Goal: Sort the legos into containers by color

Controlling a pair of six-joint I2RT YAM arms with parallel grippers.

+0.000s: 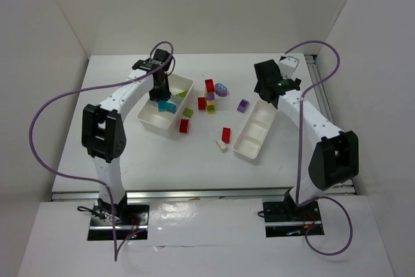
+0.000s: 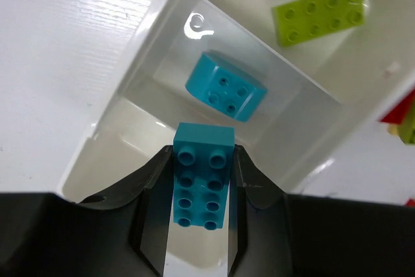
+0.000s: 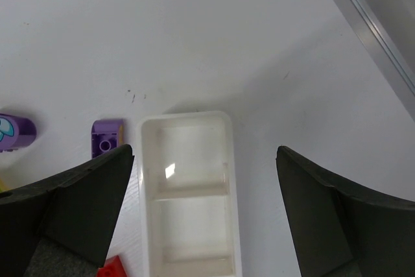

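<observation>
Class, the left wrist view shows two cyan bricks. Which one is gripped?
The longer eight-stud cyan brick, clamped between the left fingers; the squat four-stud cyan brick lies loose in the tray compartment beyond.

Inspection finds no legible text, label, brand, number or sign in any view. One marking is noted: the purple piece (image 3: 16,133), left of the long tray (image 3: 187,116), carries a pale blue-and-white print. Its form cannot be made out.
</observation>
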